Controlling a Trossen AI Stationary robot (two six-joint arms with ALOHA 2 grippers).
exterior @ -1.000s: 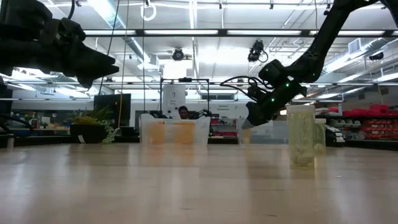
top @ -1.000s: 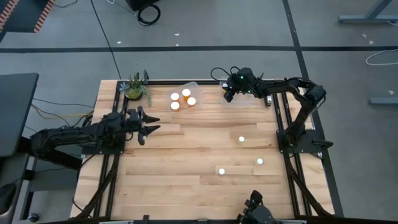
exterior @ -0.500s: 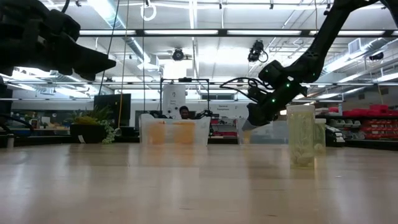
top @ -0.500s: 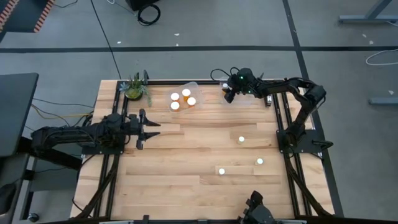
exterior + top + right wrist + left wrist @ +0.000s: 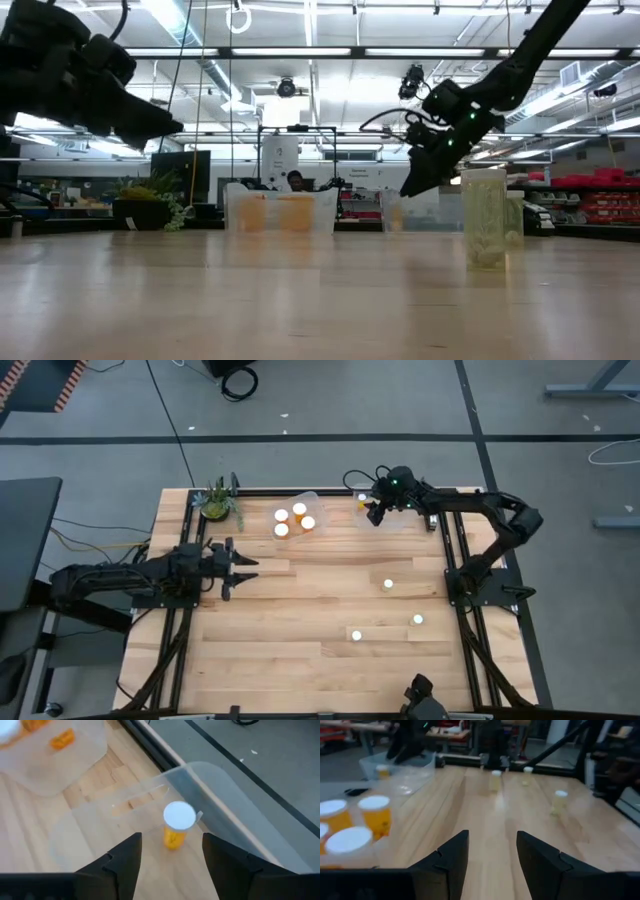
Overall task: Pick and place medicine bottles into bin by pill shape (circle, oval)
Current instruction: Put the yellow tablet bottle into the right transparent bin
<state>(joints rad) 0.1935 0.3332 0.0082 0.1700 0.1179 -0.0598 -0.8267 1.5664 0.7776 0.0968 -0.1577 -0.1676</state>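
The right arm reaches to the table's far edge, its right gripper [image 5: 170,852] open, empty, above a white-capped orange medicine bottle [image 5: 176,825] standing in a clear plastic tub [image 5: 225,795].

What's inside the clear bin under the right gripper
One medicine bottle stands upright inside the clear bin, white cap up, below the open right gripper. Nothing else shows inside; the fingers hide the bin's near edge.
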